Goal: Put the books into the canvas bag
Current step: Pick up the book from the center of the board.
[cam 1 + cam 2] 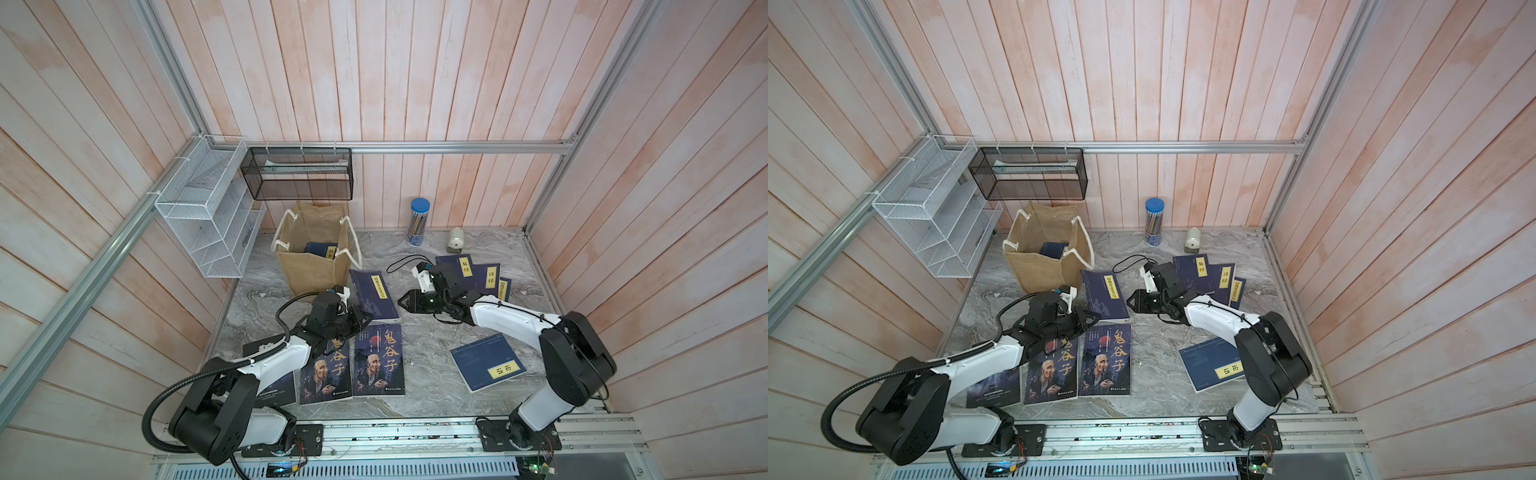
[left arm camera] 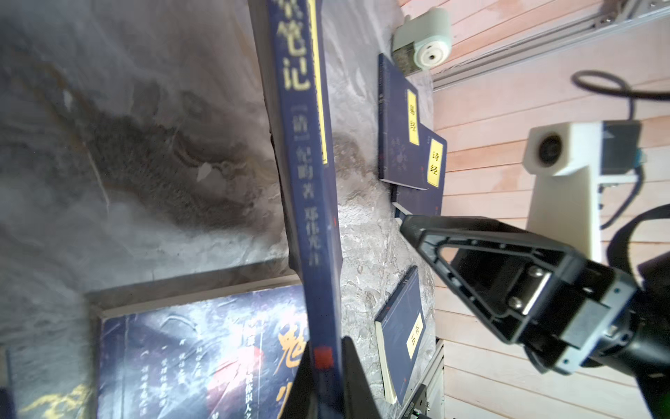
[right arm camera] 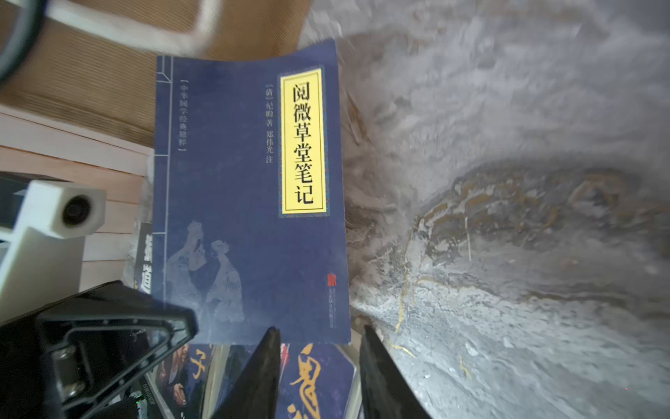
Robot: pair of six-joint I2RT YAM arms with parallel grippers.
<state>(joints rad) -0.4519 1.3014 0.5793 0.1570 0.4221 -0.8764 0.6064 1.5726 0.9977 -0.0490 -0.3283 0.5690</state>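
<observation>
The canvas bag (image 1: 311,274) hides most of the navy book (image 1: 320,248) inside.

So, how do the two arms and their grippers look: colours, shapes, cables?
Both the left arm and the right arm have white shells with black joints. The left gripper and the right gripper are black, with pointed triangular open-frame fingers. Each wrist carries a white camera housing. A black ribbed hose loops beside the left arm.

The left gripper (image 1: 1093,318) meets the near corner of a navy book (image 1: 1104,291) just beside the canvas bag (image 1: 1038,274).
</observation>
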